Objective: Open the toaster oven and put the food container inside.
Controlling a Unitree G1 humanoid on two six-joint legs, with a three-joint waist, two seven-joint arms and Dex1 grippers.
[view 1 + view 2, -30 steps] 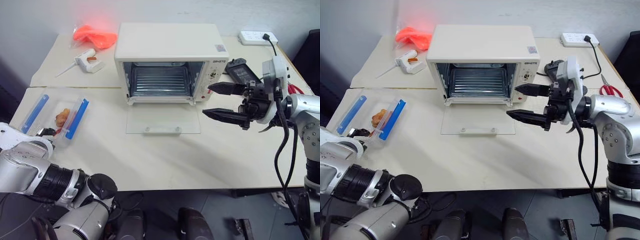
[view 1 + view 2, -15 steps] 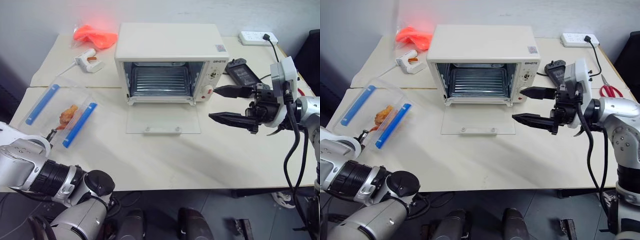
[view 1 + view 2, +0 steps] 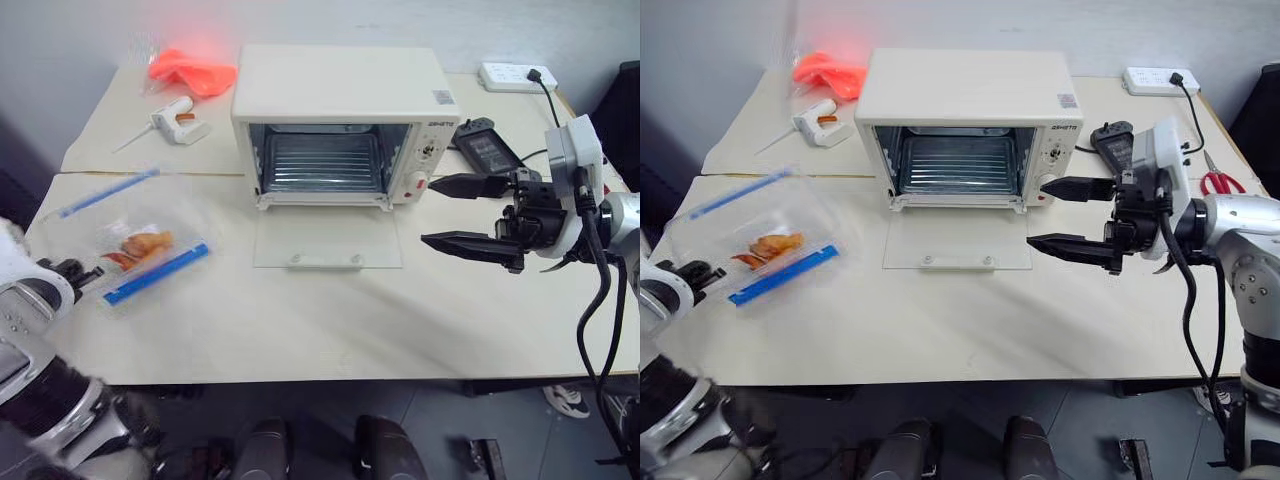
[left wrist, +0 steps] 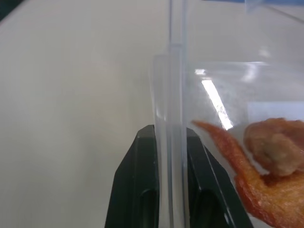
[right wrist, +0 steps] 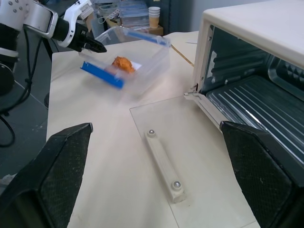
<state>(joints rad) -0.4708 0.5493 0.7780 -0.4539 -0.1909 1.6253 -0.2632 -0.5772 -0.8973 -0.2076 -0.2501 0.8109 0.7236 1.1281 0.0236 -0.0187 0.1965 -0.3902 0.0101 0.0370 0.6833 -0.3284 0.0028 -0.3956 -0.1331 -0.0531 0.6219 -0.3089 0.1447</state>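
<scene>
The cream-white toaster oven (image 3: pixel 340 100) stands at the middle back of the table. Its glass door (image 3: pixel 327 240) lies flat and open, and the wire rack shows inside. At the table's left edge the clear food container (image 3: pixel 140 240) with blue side clips and orange-brown food hangs tilted above the tabletop. My left gripper (image 3: pixel 85 272) is shut on its near wall; in the left wrist view the black fingers (image 4: pixel 142 190) pinch the clear wall (image 4: pixel 173 118). My right gripper (image 3: pixel 428 212) hovers open to the right of the door, pointing left, with nothing between its fingers.
A bright orange bag (image 3: pixel 190 72) and a small white tool (image 3: pixel 178 120) lie at the back left. A power strip (image 3: pixel 515 75), a black device (image 3: pixel 483 143) and red scissors (image 3: pixel 1220 180) sit at the back right.
My left gripper has closed on the container's wall, then lifted and rolled it, so the container has swung round and tilted off the table. The right gripper stays open in much the same place.
</scene>
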